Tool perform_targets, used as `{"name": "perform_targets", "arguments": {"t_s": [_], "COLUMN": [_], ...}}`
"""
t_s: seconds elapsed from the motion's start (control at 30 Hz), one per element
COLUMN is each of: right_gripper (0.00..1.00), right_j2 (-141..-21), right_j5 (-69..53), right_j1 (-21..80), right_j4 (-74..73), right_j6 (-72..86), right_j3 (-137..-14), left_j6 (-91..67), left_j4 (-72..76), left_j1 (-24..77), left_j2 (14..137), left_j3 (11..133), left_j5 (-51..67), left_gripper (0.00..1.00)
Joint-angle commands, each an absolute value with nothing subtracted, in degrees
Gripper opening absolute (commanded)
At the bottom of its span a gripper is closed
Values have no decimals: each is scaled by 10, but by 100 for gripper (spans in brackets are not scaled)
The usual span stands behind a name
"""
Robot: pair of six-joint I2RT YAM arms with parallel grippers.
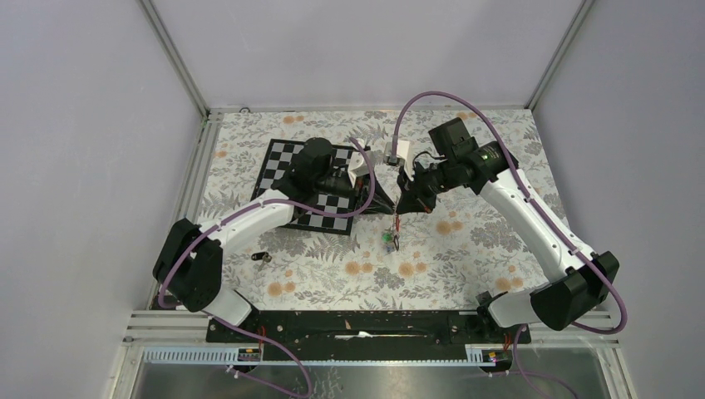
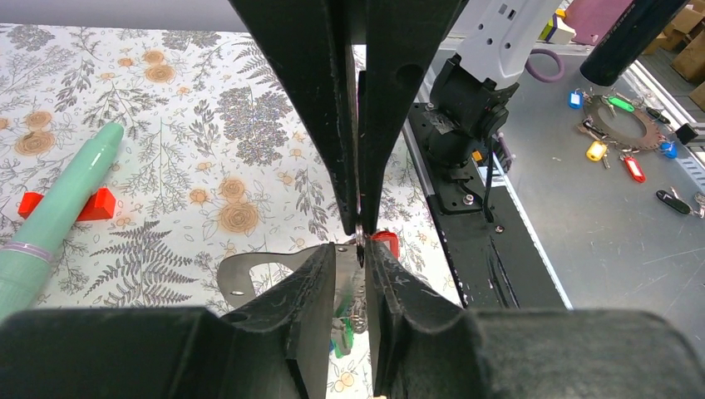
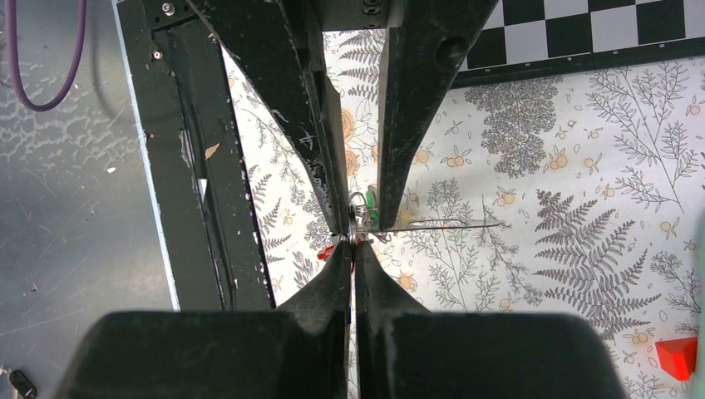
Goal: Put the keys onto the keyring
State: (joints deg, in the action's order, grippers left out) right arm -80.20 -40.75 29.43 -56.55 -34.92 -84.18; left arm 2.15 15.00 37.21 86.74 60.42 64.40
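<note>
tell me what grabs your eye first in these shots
The left hand and right hand meet tip to tip over the middle of the flowery table, the right pinched shut and the left slightly open, with keys dangling just below. A checkerboard lies back left, and in the left wrist view a mint-green tube lies across a red stand.

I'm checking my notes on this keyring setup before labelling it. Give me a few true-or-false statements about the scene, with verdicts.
1. The left gripper and the right gripper meet fingertip to fingertip above the floral cloth. True.
2. The teal tube is held by the right gripper. False: it lies on the cloth, with no gripper touching it.
3. A black-tagged key lies alone on the cloth near the left arm. True.
4. The checkerboard sits on the right arm's side. False: it lies beneath the left arm, on the left half of the table.
</note>
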Motion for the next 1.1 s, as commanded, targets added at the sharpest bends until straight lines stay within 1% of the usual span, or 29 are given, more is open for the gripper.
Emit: {"name": "perform_targets", "arguments": {"t_s": [0.0,0.13,0.4,0.5,0.73,1.07], "right_gripper": [0,0,0,0,0,0], "right_j2": [-800,-796,-792,-792,-791,-788], "right_j5": [-412,-410,-409,-410,-410,-400], "right_j1": [302,302,304,306,307,307], "right_j4": [-566,-564,-561,-558,-555,-553], "right_j6": [-356,-357,-355,-352,-348,-346], "right_j3": [-853,-847,-835,-833,-836,-837], "left_j6": [35,34,10,3,-16,-11], "left_j4": [161,161,191,199,221,216], "left_j1": [375,375,375,375,377,377], "left_j2": [869,867,862,862,868,866], "left_j3": [634,633,619,617,608,596], "left_j5": [657,659,660,659,660,666], "left_gripper": [25,28,31,31,25,27]}}
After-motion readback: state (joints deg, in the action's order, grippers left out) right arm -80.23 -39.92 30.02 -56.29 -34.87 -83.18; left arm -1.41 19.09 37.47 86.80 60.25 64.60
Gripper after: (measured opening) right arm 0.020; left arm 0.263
